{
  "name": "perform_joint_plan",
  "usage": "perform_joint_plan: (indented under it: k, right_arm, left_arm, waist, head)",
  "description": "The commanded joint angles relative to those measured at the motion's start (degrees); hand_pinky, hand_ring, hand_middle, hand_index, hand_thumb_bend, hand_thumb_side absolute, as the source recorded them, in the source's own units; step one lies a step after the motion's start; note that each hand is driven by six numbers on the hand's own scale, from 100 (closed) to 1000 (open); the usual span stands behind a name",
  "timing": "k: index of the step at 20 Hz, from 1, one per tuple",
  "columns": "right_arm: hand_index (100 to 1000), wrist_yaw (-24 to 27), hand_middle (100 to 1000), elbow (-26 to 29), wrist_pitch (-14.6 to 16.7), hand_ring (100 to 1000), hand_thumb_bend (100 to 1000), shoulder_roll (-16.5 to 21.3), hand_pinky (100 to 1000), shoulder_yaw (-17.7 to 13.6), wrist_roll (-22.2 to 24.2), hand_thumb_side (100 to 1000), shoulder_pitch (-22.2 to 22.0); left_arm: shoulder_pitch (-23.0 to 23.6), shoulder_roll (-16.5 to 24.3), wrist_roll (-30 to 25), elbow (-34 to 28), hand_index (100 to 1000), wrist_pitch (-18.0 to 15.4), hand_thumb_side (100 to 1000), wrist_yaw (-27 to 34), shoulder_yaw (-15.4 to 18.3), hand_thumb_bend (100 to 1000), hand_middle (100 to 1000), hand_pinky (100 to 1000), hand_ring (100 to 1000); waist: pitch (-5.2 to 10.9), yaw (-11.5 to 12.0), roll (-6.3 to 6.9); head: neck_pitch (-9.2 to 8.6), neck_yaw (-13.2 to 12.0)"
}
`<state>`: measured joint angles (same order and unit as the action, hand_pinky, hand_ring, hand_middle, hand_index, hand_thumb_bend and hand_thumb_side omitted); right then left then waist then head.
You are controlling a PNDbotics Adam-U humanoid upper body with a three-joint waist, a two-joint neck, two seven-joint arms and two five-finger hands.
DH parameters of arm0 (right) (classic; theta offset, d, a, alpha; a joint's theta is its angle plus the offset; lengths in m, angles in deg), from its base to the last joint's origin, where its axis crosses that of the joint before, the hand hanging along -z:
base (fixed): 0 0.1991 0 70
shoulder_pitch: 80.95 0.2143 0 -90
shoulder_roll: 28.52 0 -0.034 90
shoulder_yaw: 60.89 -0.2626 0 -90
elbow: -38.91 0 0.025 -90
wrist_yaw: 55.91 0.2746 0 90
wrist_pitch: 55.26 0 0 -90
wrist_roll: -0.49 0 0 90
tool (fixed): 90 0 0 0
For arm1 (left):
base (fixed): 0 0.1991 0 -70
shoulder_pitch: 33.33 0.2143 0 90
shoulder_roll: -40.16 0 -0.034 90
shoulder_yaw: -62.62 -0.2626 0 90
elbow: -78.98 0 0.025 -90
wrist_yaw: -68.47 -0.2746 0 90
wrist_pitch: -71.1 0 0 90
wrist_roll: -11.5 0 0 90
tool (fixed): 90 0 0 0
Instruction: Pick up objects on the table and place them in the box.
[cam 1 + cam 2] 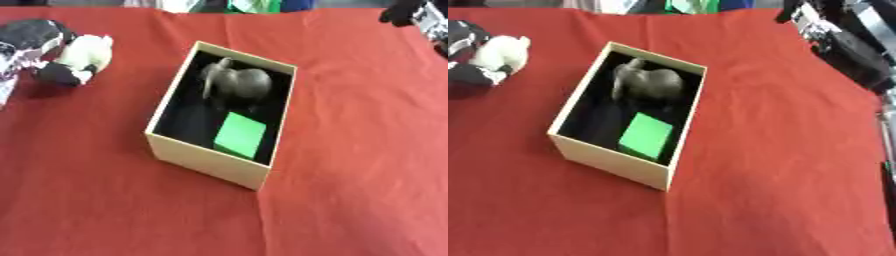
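Red cloth [350, 150] covers the whole table, and I'll use the cream cardboard box [206, 162] sitting mid-table as the reference for everything. Far off to the box's upper left is the robot's left hand [26, 37], black and silver, and it looks wrapped around a soft toy [86, 55] that's cream-white, maybe a cow or a dog, I can't really tell which. The fingers seem to be curled over the toy's back end while the pale head pokes out toward the box, so I'd call that hand clamped on it. My guess is the toy is light and squishy, so it'll give under the fingers and won't break if dropped, but plush can flop around, so holding it round the fat middle of the body seems safer than by a leg or ear. Inside the box, at the far end, there's a grey stuffed animal [234, 82] with what might be a trunk or long ear, and nearer the front wall lies a flat bright green block [240, 134], which looks stiff and smooth. Both are well down below the rim. There's still open black floor along the box's left side, which seems like the natural spot to drop the toy. Way off to the box's upper right, the right hand [833, 37] is just dark machinery at the table edge, and I can't tell whether its fingers are apart or together.
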<state>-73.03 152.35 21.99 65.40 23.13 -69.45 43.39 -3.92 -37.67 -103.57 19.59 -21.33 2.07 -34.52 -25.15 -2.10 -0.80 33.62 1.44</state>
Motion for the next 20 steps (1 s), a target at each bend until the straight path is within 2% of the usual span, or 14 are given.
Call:
perform_joint_plan:
  k: [1, 3, 4, 7, 13, 20]
  right_arm:
    - [1000, 0.56, 610, 1.15, 0.19, 786, 100, 0.54, 819, -0.59, 0.05, 817, 0.9]
    - [1000, 0.65, 609, 1.15, 0.19, 786, 100, 0.52, 819, -0.63, 0.02, 818, 0.79]
    - [1000, 0.67, 609, 1.15, 0.18, 786, 100, 0.5, 819, -0.63, 0.02, 818, 0.76]
    - [1000, 0.69, 608, 1.15, 0.14, 786, 100, 0.46, 819, -0.63, 0.09, 818, 0.59]
    - [1000, 0.81, 607, 1.15, 0.06, 786, 100, 0.34, 819, -0.59, 0.27, 816, 0.14]
    - [1000, 0.78, 606, 1.15, -0.1, 785, 100, 0.32, 818, -0.59, 0.36, 810, -0.49]
  left_arm:
    - [-0.24, 0.58, 1.02, 0.96, 718, 0.54, 484, -0.61, 0.4, 123, 640, 365, 633]
    - [-0.2, 0.51, 2.04, 1.11, 680, 1.14, 413, -0.58, 0.48, 100, 602, 325, 602]
    - [-0.19, 0.46, 2.75, 1.11, 680, 1.55, 413, -0.51, 0.5, 100, 602, 325, 602]
    - [-0.21, 0.44, 5.26, 0.7, 597, 2.81, 335, 0.34, 0.4, 100, 521, 238, 532]
    - [-0.21, 0.77, 10.33, -0.49, 505, 4.92, 188, 0.51, -0.19, 100, 447, 134, 447]
    - [-0.32, 1.48, 13.74, -4.63, 490, 6.06, 180, -0.76, -1.04, 100, 433, 105, 438]
  waist:
    - [0.95, -0.15, -0.13]
    - [0.97, -0.16, -0.15]
    - [0.98, -0.15, -0.15]
    - [1.13, -0.08, -0.1]
    - [1.7, 0.05, 0.1]
    - [2.83, 0.59, 0.43]
  head:
    - [-0.67, -0.11]
    - [-0.53, -0.07]
    - [-0.49, -0.08]
    - [-0.29, -0.05]
    - [0.24, 0.26]
    - [1.4, 1.19]
